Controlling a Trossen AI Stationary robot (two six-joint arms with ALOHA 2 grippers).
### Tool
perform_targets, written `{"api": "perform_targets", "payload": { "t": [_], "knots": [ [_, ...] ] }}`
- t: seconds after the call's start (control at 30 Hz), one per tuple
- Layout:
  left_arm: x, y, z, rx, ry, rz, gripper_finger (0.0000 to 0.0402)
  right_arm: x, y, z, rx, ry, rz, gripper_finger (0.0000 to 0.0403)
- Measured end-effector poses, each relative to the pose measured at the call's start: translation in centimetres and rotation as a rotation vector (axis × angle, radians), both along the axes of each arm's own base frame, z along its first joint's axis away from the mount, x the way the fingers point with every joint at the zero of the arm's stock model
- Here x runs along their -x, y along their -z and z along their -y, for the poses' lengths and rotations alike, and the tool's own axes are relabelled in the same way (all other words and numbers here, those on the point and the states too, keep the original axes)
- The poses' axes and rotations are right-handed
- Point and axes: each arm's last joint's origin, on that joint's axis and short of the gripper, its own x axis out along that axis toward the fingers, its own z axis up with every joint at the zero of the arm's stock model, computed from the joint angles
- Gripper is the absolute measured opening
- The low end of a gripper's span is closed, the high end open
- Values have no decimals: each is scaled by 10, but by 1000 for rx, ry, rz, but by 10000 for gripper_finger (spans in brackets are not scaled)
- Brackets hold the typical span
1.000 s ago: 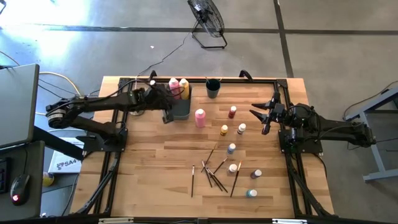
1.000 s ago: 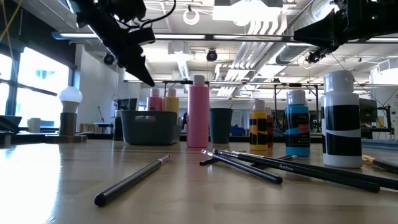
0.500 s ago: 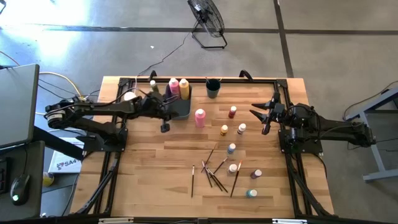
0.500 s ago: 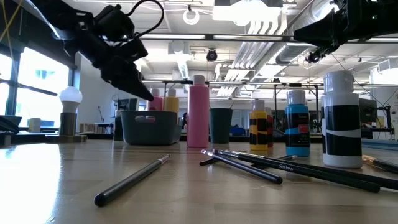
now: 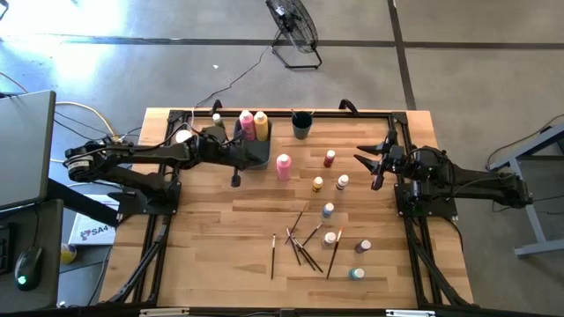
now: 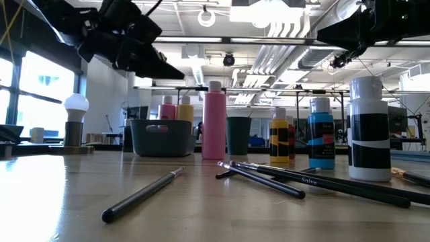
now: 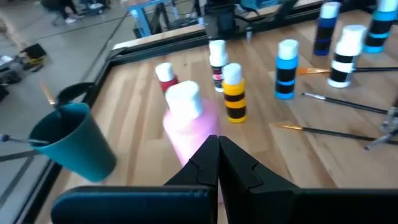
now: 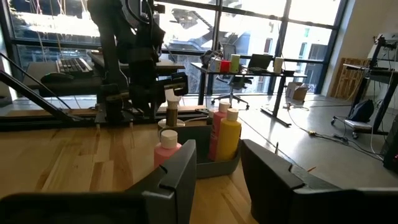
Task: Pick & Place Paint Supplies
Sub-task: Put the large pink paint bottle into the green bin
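left claw [image 5: 235, 180] is pressed together, empty, above the desk [image 5: 211, 238] near the pink bottle [image 5: 284, 165]. right claw [image 5: 368, 166] hangs w/ fingers apart, holding nothing.

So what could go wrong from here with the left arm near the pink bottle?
1. The left gripper is shut and hangs close to the standing pink bottle; moving forward like this, it may push the bottle over instead of gripping it.
2. A falling bottle could hit the small bottles nearby.
3. The grey bin is beside the arm and may get bumped.

Three tall bottles [image 5: 283, 165], eight small bottles [image 5: 342, 182], perhaps six brushes [image 5: 304, 244].
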Motion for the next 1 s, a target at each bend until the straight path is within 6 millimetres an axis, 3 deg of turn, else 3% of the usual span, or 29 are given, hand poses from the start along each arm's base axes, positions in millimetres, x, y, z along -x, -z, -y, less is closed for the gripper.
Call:
{"api": "perform_targets", "payload": {
  "t": [0.43,0.57,1.0],
  "knots": [
    [0,0,-2,22,-83,-6,16,0,0,0,-1,0,-1,121],
    [0,0,-2,81,-110,-2,59,0,0,0,-1,0,0,121],
    [0,0,-2,134,-103,2,250,0,0,0,-1,0,-1,121]
  ]
}}
